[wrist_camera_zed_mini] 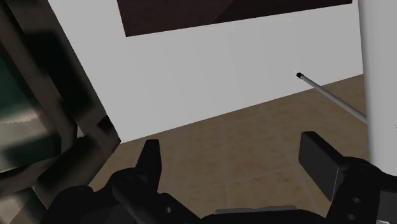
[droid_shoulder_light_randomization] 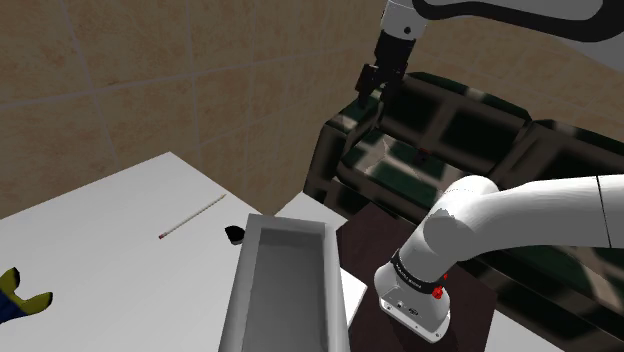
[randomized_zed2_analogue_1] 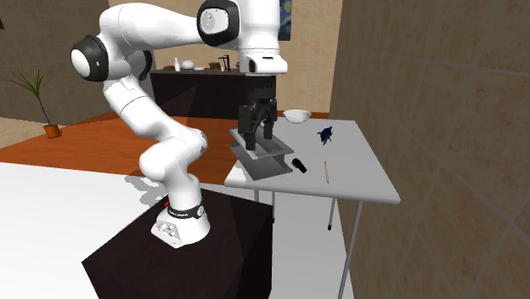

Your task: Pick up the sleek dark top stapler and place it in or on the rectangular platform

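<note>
The stapler (droid_shoulder_light_randomization: 234, 235) is a small dark thing lying on the white table (droid_shoulder_light_randomization: 110, 230), just off the far corner of the grey rectangular tray (droid_shoulder_light_randomization: 238, 300). In the second exterior view the stapler (randomized_zed2_analogue_1: 300, 165) lies between the tray (randomized_zed2_analogue_1: 267, 163) and a thin stick. My gripper (droid_shoulder_light_randomization: 378, 95) hangs high in the air, well away from the stapler, in front of a dark sofa. It (randomized_zed2_analogue_1: 255, 140) points downward. In the wrist view the gripper (wrist_camera_zed_mini: 234, 167) is open, its fingers (wrist_camera_zed_mini: 151, 162) apart with only tiled wall between them.
A thin stick with a red tip (droid_shoulder_light_randomization: 190, 217) lies on the table beyond the stapler. A blue and yellow object (droid_shoulder_light_randomization: 20, 300) sits at the table's near left. A white bowl (randomized_zed2_analogue_1: 296, 115) stands at the far end. The dark sofa (droid_shoulder_light_randomization: 450, 130) stands behind the table.
</note>
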Robot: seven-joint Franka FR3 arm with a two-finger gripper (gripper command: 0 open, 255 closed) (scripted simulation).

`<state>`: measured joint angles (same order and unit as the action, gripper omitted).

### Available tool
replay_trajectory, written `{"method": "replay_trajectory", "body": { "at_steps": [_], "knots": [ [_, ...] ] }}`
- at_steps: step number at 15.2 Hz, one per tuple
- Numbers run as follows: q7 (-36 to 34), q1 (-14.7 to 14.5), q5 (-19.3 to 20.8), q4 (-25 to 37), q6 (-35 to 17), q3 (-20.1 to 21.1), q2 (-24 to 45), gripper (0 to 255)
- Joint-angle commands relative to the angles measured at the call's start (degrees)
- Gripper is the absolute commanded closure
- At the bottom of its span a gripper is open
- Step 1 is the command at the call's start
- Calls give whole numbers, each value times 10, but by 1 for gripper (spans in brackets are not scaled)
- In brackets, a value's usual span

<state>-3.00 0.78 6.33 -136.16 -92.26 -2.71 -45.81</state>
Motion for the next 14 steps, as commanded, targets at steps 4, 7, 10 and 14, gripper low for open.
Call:
{"method": "replay_trajectory", "body": {
  "at_steps": [4, 7, 10, 14],
  "knots": [
    [-40, -12, -23, -32, -23, 34, -4, 0],
    [-81, -26, -47, -58, -48, 68, -1, 0],
    [-121, -41, -71, -78, -76, 104, 9, 0],
    [-175, -59, -102, -95, -117, 154, 36, 0]
  ]
}}
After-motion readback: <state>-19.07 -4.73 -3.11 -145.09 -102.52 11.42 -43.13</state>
